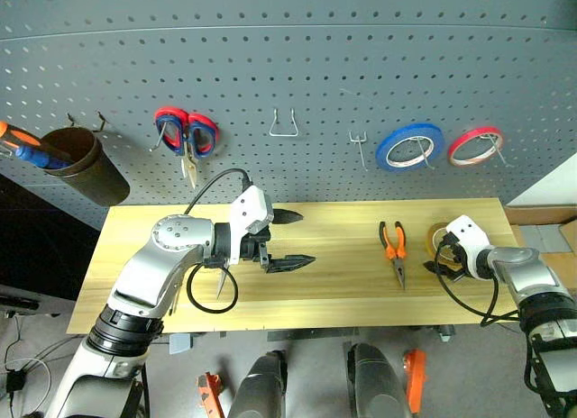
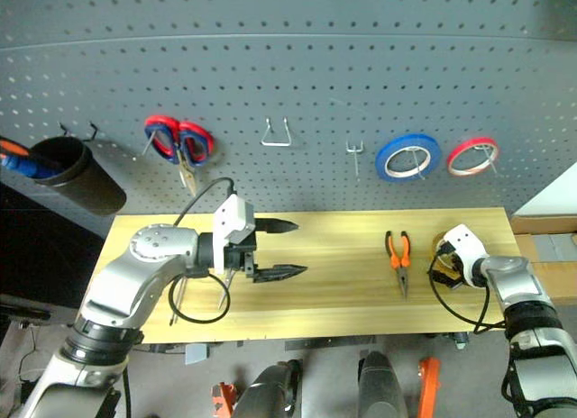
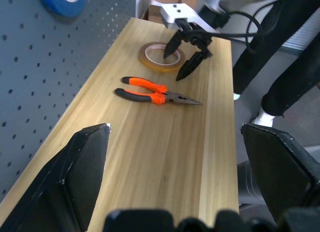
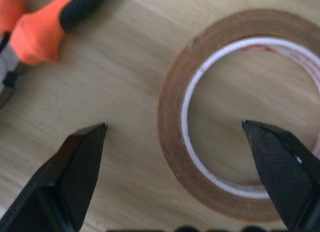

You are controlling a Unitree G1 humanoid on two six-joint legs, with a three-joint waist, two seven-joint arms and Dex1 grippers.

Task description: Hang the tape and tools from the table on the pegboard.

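Heads up, your right arm blocks most of the tape (image 3: 161, 56) from the head camera, so the wrist shots are your best look at it. It lies flat near the right end of the table (image 1: 343, 283), just beside the pliers (image 1: 394, 247). Your right gripper (image 3: 183, 59) points down at it with fingers spread, one tip over the hollow centre and one outside the ring, not clamped on anything. Your left gripper (image 1: 288, 240) hovers over the table's middle, pointing right, fingers wide apart and empty. The pegboard (image 1: 315, 67) stands behind the table.
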